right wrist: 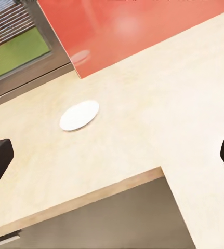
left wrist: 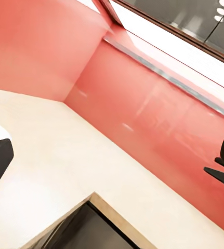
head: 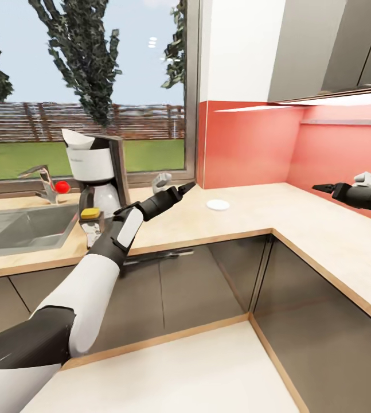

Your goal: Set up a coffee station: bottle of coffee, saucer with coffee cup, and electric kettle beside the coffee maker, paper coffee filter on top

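I am working toward the saucer-and-cup step, as I judge it: the small flat round white saucer [head: 218,205] is lying alone on the long light wood-grain counter [head: 248,215], well to the right of the tall black coffee maker with its white front panel [head: 96,166], and it is not yet beside the machine. A white paper cone filter [head: 76,139] is already sitting on the maker's top, and a small dark jar with a yellow lid [head: 90,218] is standing just in front of its carafe. No cup is in view on the counter.

My left hand [head: 186,187] is hovering between the maker and the saucer, holding nothing; how wide it is parted I cannot tell. My right hand [head: 320,187] is hanging over the right-hand run of counter, its fingers spread wide apart and empty.

Next I am needing to bring one hand down onto the saucer's thin rim, which I expect to be awkward. The grey steel sink [head: 24,229] and tap lie to the left, out of the way.
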### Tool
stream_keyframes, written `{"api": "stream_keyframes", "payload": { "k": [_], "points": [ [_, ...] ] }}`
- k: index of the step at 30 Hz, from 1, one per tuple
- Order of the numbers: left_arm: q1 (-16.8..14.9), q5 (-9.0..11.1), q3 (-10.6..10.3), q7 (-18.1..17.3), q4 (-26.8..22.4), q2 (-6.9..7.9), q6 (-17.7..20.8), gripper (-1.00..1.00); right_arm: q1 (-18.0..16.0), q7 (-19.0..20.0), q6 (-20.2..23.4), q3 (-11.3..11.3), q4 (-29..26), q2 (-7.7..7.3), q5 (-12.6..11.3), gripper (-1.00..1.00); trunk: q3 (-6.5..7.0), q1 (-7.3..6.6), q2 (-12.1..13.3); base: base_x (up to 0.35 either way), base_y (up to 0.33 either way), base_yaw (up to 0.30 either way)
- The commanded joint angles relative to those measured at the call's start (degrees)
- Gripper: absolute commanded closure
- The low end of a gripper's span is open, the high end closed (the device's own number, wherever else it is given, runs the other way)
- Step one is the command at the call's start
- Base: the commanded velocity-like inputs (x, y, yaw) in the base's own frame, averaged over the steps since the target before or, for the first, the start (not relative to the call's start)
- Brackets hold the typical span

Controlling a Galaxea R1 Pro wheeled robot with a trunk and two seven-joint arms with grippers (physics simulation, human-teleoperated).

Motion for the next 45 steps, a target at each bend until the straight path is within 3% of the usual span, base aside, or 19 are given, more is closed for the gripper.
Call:
{"api": "stream_keyframes", "payload": {
  "k": [1, 9, 37, 45],
  "points": [
    [0.0, 0.6, 0.0, 0.1, 0.0, 0.0, 0.5, -1.0, 0.0, 0.3, 0.3, -0.1, 0.0, 0.0, 0.2, -1.0, -0.06, 0.01, 0.0, 0.137, -0.02, -0.012],
    [0.0, 0.5, 0.1, 0.1, -0.8, 0.0, 0.5, -1.0, 0.2, 0.3, 0.2, -0.2, 0.0, 0.0, 0.1, -1.0, -0.06, 0.01, 0.0, 0.184, -0.004, -0.003],
    [0.0, 0.6, 0.2, 0.1, -0.7, 0.0, 0.6, -1.0, 0.6, 0.3, 0.3, -0.1, 0.0, 0.0, 0.1, -1.0, -0.06, 0.01, 0.0, 0.034, 0.0, 0.0],
    [0.0, 0.6, 0.2, 0.1, -0.7, 0.0, 0.6, -1.0, 0.6, 0.3, 0.3, -0.1, 0.0, 0.0, 0.1, -1.0, -0.06, 0.01, 0.0, 0.216, -0.061, 0.0]
  ]
}}
